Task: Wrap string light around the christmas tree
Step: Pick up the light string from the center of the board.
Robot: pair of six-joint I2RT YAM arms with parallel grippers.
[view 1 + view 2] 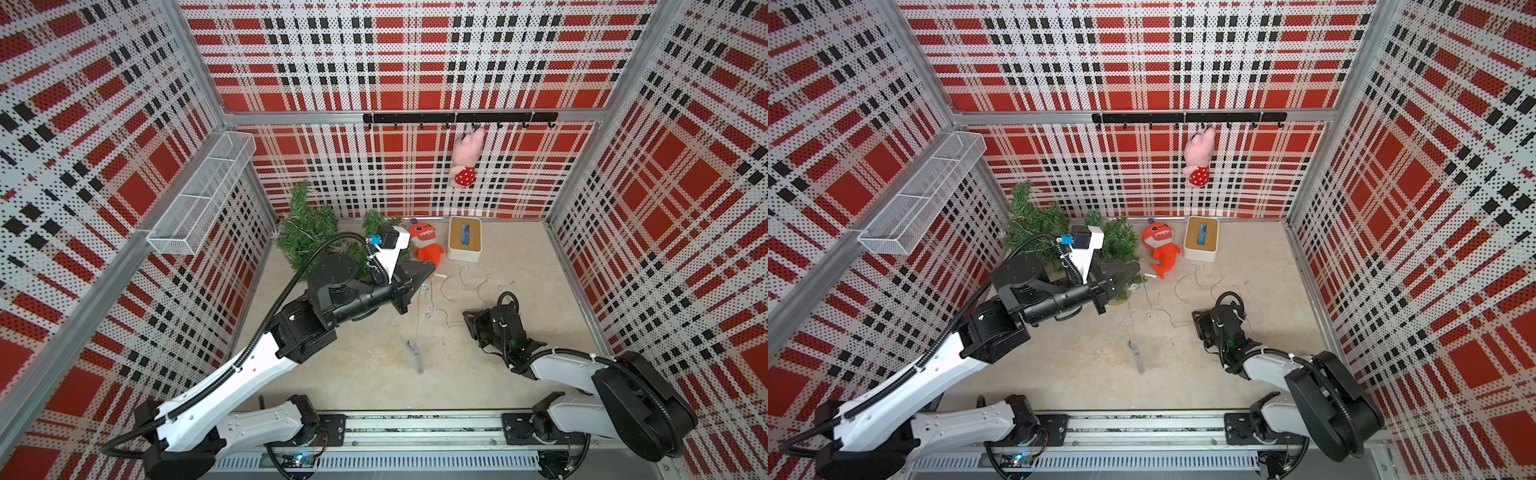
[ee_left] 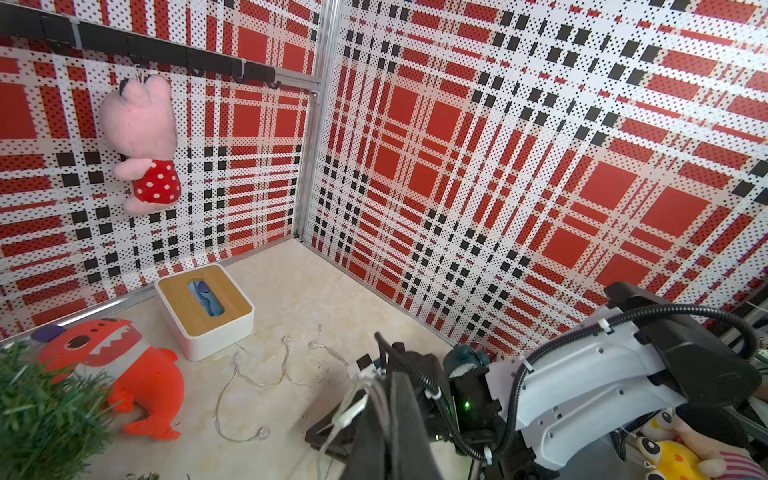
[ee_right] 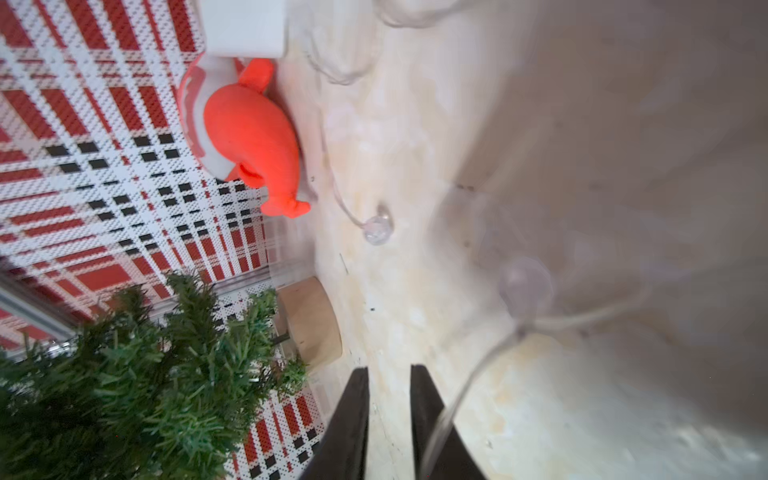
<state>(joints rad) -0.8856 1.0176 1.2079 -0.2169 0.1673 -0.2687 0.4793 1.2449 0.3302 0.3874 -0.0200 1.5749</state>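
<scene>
Pinching the string light (image 2: pixel 262 433) mid-frame by the christmas tree (image 1: pixel 309 232) is the left end effector (image 1: pixel 430 272); right end effector (image 3: pixel 386 370), cannot tell.

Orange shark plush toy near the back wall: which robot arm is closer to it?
Right. The right arm has its jaws nearer the orange shark plush toy, low over the table. The left arm has its jaws farther off, high above the table.
</scene>
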